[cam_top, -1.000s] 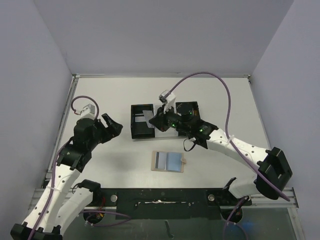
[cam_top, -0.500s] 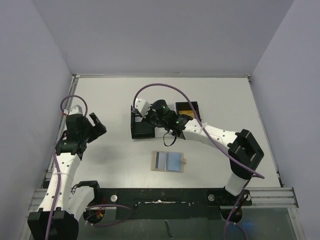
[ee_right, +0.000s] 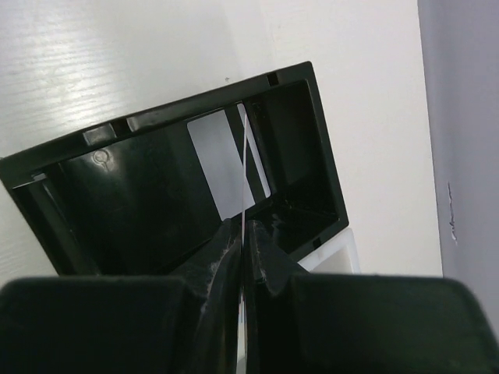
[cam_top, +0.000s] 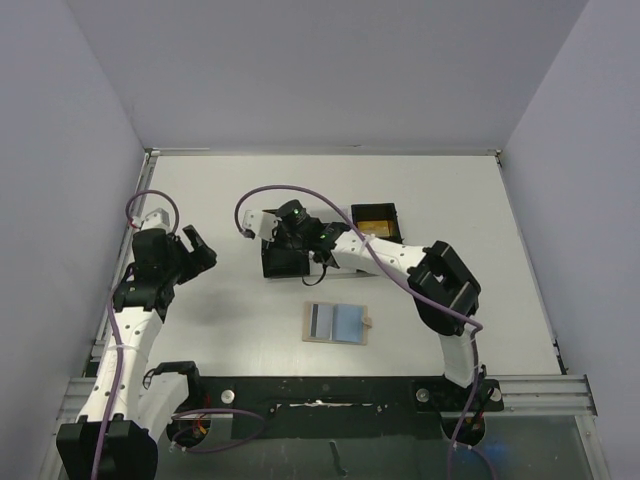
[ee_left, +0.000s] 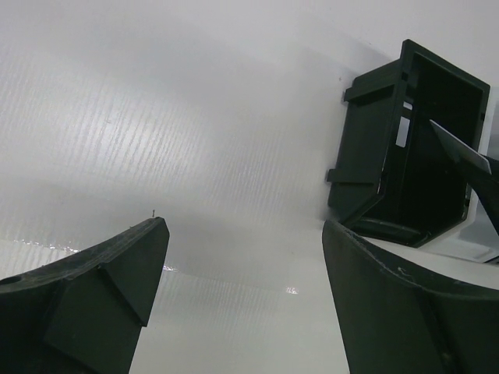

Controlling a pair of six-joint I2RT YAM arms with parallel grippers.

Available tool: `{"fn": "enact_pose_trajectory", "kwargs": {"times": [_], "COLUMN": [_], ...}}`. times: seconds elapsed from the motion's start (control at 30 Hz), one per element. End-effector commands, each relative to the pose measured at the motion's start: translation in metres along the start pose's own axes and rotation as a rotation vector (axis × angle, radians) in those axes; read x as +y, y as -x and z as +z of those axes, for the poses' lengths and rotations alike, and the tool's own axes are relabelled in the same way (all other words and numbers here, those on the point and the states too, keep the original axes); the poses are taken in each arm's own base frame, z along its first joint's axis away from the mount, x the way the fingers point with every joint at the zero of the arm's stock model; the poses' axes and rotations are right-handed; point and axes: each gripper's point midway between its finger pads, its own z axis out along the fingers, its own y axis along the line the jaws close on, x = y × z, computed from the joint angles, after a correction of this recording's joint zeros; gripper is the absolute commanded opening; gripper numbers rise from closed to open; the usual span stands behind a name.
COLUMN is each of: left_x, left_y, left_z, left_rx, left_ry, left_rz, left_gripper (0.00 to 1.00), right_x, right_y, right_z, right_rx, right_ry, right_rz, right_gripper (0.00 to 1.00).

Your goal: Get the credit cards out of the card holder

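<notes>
The white counter [cam_top: 450, 190] carries everything toward its middle. The right arm reaches across to the black tray [cam_top: 283, 262], which sits about mid-counter, left of centre. The right gripper [ee_right: 243, 234] is pinched narrowly on a credit card [ee_right: 245, 171], held edge-on above the tray's end compartment, where a pale card [ee_right: 218, 167] already lies. The left gripper [ee_left: 242, 288] hovers near the left edge, fingers wide and holding nothing. The card holder [cam_top: 337, 323] lies open toward the near edge, blue-grey panels up; I cannot tell whether a card remains inside.

Risk: if let go tilted, the card could catch the compartment wall and slip onto the counter, or the fingers could nudge the tray.
</notes>
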Motion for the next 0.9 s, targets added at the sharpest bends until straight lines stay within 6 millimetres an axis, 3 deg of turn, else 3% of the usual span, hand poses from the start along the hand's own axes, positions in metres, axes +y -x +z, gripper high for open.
{"fn": "enact_pose_trajectory", "kwargs": {"times": [0.0, 0.53, 0.87], "left_x": [-0.009, -0.011, -0.01], "left_y": [0.019, 0.019, 0.02], "left_z": [-0.004, -0.006, -0.006], "left_rx": [-0.08, -0.088, -0.09], "left_ry": [-0.046, -0.056, -0.053], "left_rz": [0.017, 0.023, 0.024], "left_gripper": [0.8, 0.8, 0.8], "right_x": [-0.027, -0.026, -0.026], "right_y": [0.009, -0.021, -0.034], "right_z": [0.005, 0.052, 0.072], "right_rx": [0.022, 0.103, 0.124], "right_ry": [-0.089, -0.08, -0.093], "right_rz": [-0.078, -0.169, -0.239], "right_gripper": [0.0, 0.01, 0.08]}}
